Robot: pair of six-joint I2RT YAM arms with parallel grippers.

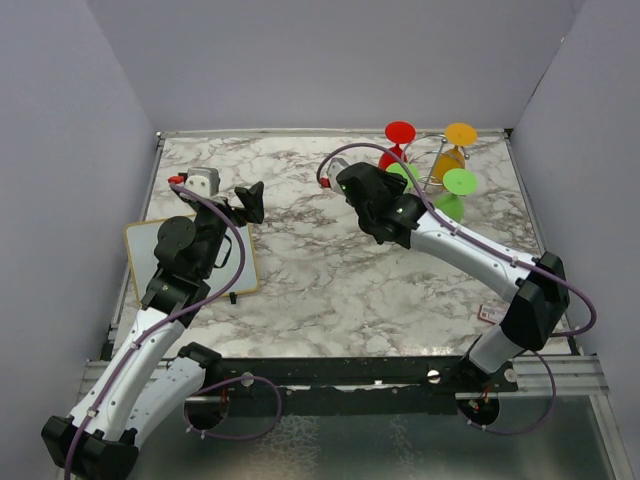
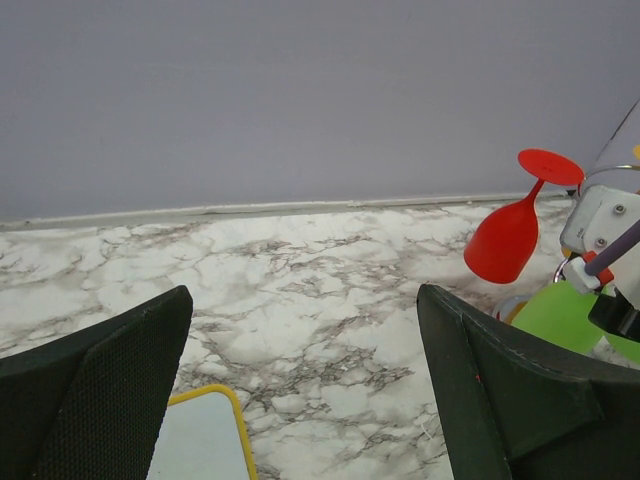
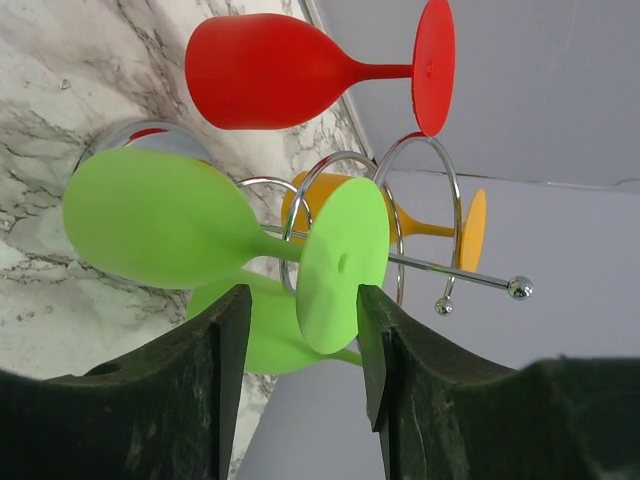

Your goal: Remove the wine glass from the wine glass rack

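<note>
The wine glass rack (image 3: 455, 200) is a silver wire stand at the table's back right (image 1: 432, 165). Hanging upside down from it are a red glass (image 3: 260, 70), an orange one (image 3: 440, 228) and two green ones. The nearer green wine glass (image 3: 150, 230) has its round foot (image 3: 340, 265) between the fingers of my right gripper (image 3: 300, 320). The jaws stand on either side of the foot, with a gap on the left, and the foot sits on the wire loop. My left gripper (image 2: 305, 330) hovers wide open and empty over the table's left part (image 1: 250, 200).
A pale board with a yellow rim (image 1: 150, 240) lies at the left, under the left arm. The second green glass (image 3: 260, 330) hangs to the right of the nearer one. Grey walls enclose the table on three sides. A small tag (image 1: 488, 314) lies near the right arm's base.
</note>
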